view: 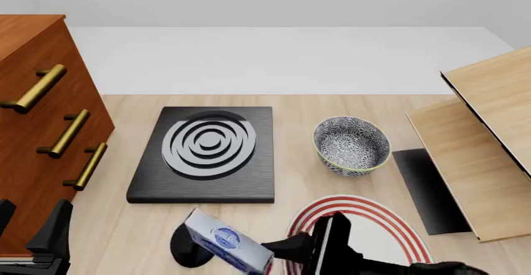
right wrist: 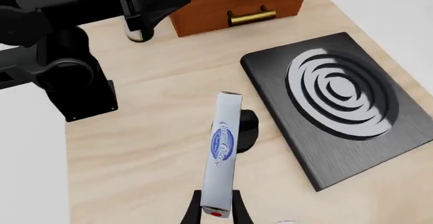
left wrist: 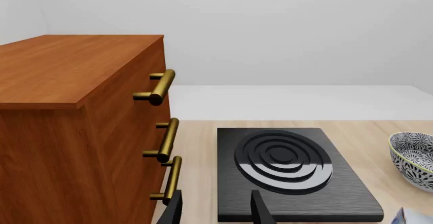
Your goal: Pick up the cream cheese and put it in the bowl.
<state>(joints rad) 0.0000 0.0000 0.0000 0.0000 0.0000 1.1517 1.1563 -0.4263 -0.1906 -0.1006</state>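
My right gripper (view: 274,251) is shut on the cream cheese (view: 226,240), a white-grey carton with a blue oval logo. It holds the carton above the table near the front edge, with a black knob below it. In the right wrist view the carton (right wrist: 224,148) sticks out forward from the fingers (right wrist: 194,210). The speckled bowl (view: 352,145) stands empty, farther back and to the right of the carton. It also shows in the left wrist view (left wrist: 414,158). My left gripper (view: 29,222) is open and empty at the front left, beside the cabinet.
A black burner plate (view: 207,153) with grey rings lies left of the bowl. A wooden cabinet (view: 33,132) with brass handles stands at the left. A white plate with red rings (view: 369,225) lies under my right arm. A wooden shelf (view: 489,138) stands at the right.
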